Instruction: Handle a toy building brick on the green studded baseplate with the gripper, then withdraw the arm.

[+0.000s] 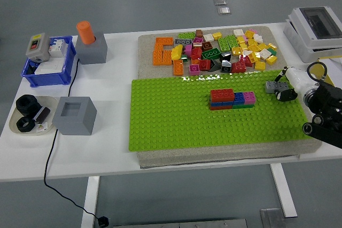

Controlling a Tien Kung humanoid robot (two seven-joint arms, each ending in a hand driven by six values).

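Observation:
The green studded baseplate [171, 116] lies on a beige mat in the middle of the table. A small stack of red, blue, pink and green bricks [231, 99] stands on it, right of centre. My right hand [282, 88] comes in from the right edge. Its fingers are curled on a small grey brick [272, 86], which it holds just over the baseplate's right edge. The stack is apart from the hand, to its left. The left arm is out of view.
A pile of loose bricks [235, 49] and orange plates [163, 50] lie behind the baseplate. On the left are a grey block with an orange cylinder [91, 44], a hollow grey block [75, 115], a blue bin [48, 65] and a tray of black nuts [29, 113]. A white box [315, 28] stands at the back right.

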